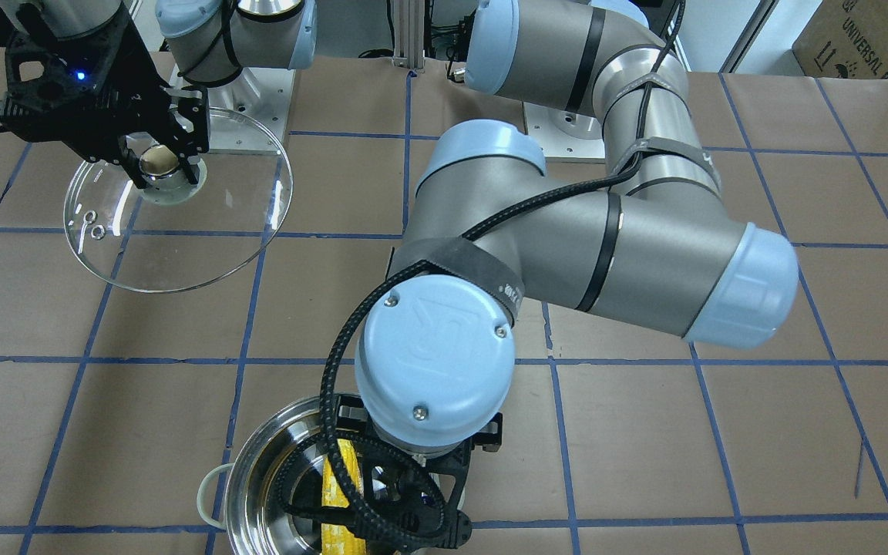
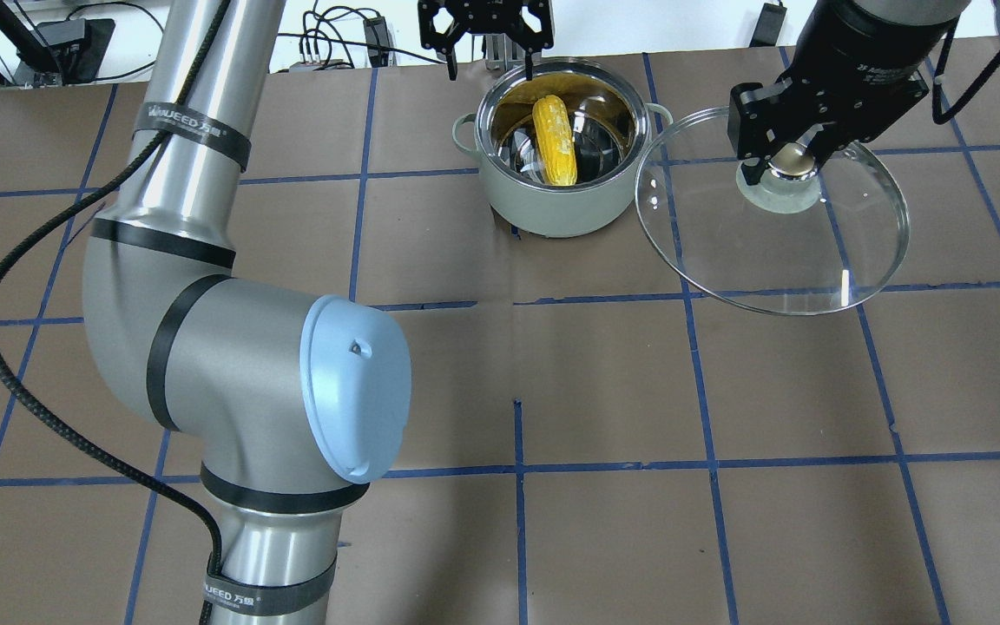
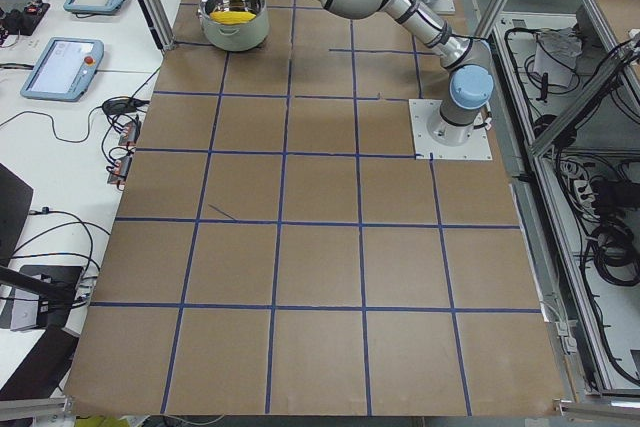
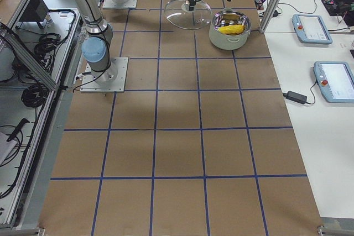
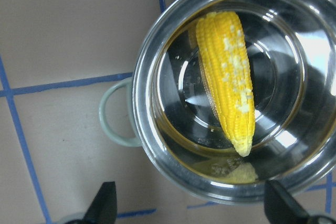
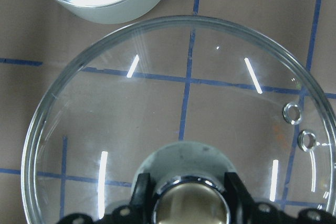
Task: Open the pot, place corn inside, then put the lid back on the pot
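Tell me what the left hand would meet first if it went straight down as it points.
Probably the pot's rim near the corn's tip; the open left hand hangs above it, but depth is unclear.

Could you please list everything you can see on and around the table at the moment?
pot: one, shiny steel inside and pale grey-green outside, uncovered, near the table edge farthest from the robot.
corn: one, yellow, lying inside the pot.
lid: one, clear glass, off the pot and beside it.
knob: one, shiny metal, at the lid's centre.
table: one, brown surface with a blue tape grid.
pendants: two, blue-grey with screens, on the white bench alongside the table.
cardboard box: one, brown, beyond a table corner.
left claw: one, black, open and empty, over the pot.
right claw: one, black, shut on the knob.
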Tool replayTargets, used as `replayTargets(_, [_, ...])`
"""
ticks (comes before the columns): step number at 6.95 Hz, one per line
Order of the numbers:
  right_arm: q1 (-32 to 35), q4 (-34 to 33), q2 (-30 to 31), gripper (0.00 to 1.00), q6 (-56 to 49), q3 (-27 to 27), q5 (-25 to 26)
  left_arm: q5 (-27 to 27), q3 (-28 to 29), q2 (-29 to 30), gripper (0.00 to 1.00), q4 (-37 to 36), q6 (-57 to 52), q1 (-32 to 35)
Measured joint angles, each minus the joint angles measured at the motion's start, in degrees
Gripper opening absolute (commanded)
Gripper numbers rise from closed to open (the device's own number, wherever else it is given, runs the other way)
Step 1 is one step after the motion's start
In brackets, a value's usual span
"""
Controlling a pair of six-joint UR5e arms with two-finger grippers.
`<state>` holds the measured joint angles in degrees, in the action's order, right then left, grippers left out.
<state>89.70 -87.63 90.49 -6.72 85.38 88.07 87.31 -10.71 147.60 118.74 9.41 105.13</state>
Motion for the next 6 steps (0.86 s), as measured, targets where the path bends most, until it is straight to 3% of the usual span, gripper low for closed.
replayTargets(3, [6.11,-9.24,-6.09,0.05,7.22,0.22,0.74,1.64,-0.10,-4.02,0.95,10.29,0.45,-1.80])
replayTargets(6, [12.32,-20.97,-17.24,0.05,12.51,-2.03,3.87,1.94,-0.43,-4.65,1.00,11.67,0.51,-2.46])
